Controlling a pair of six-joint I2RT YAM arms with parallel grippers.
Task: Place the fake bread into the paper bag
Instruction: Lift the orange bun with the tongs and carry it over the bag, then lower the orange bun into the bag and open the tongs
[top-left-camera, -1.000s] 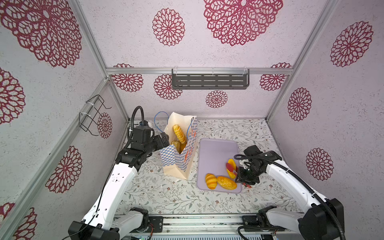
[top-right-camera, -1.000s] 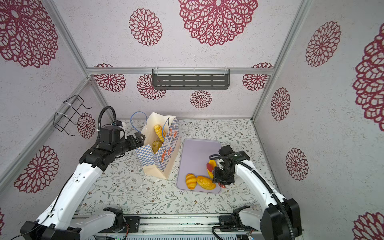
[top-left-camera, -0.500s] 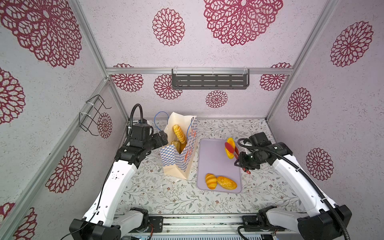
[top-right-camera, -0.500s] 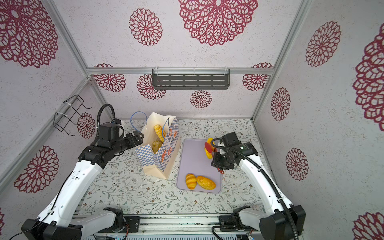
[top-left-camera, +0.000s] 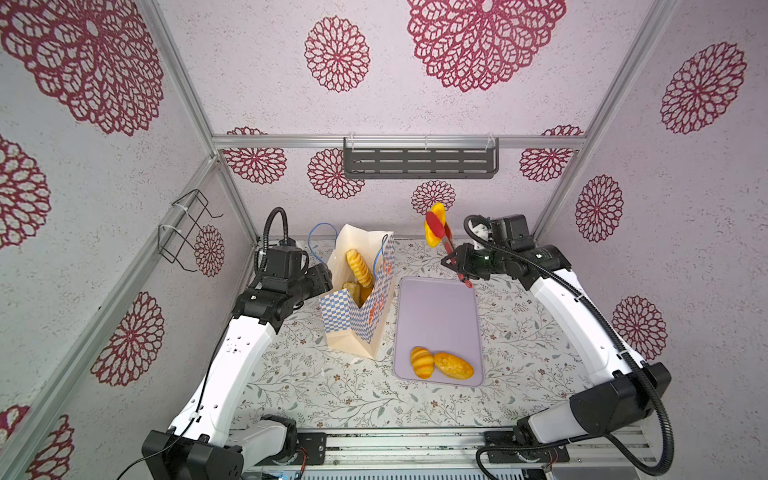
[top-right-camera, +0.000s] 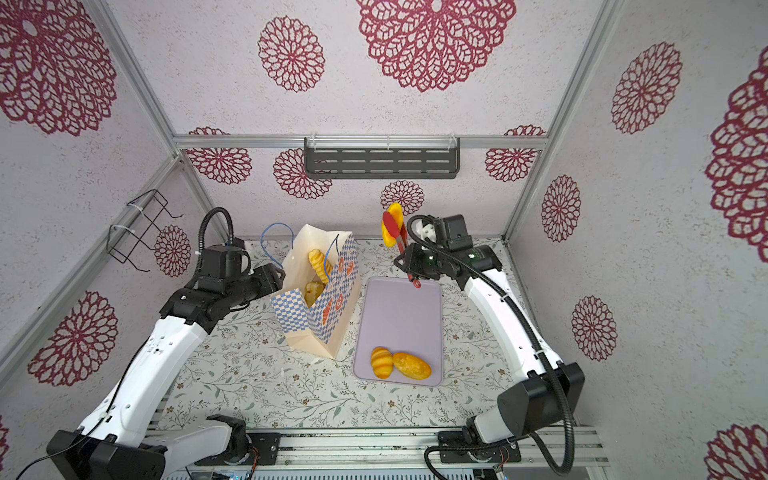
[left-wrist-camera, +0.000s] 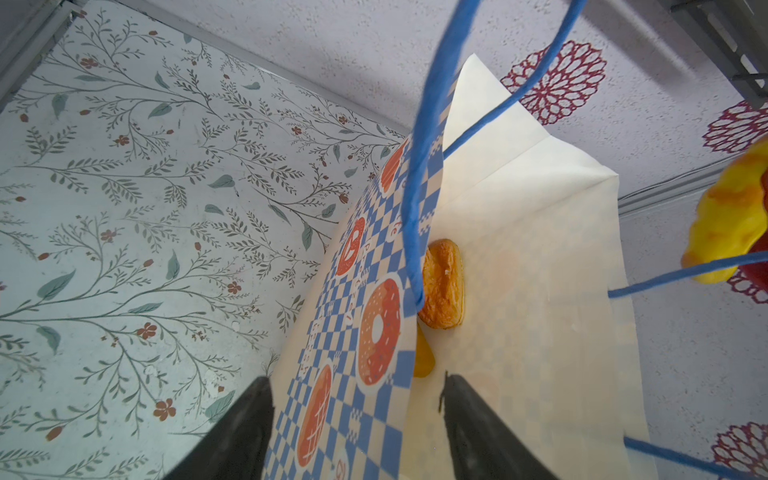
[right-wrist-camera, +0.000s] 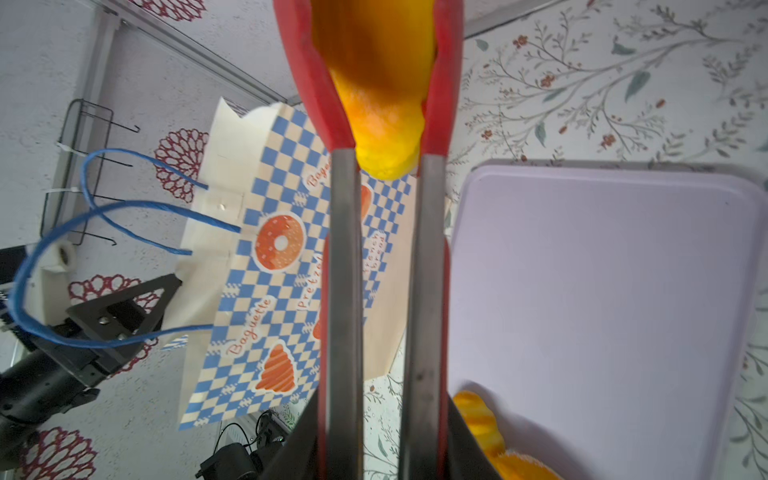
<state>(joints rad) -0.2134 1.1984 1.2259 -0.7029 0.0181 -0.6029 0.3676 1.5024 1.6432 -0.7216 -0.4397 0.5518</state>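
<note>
In a top view my bag (top-left-camera: 357, 320) stands left of middle, with bread (top-left-camera: 359, 268) sticking out. Two rolls (top-left-camera: 422, 362) lie at the tray's (top-left-camera: 436, 307) lower end. My right gripper (top-left-camera: 459, 268) squeezes red tongs (top-left-camera: 448, 248) that pinch a yellow roll (top-left-camera: 436, 237) up past the tray's top edge. My left gripper (left-wrist-camera: 355, 380) gapes, with the bag wall between its jaws.

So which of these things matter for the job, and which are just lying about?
Job: bag, tongs, the bread they hold, ridged loaf and oval loaf on the tray, long loaf in the bag.
Lying about: shelf, wire rack.
</note>
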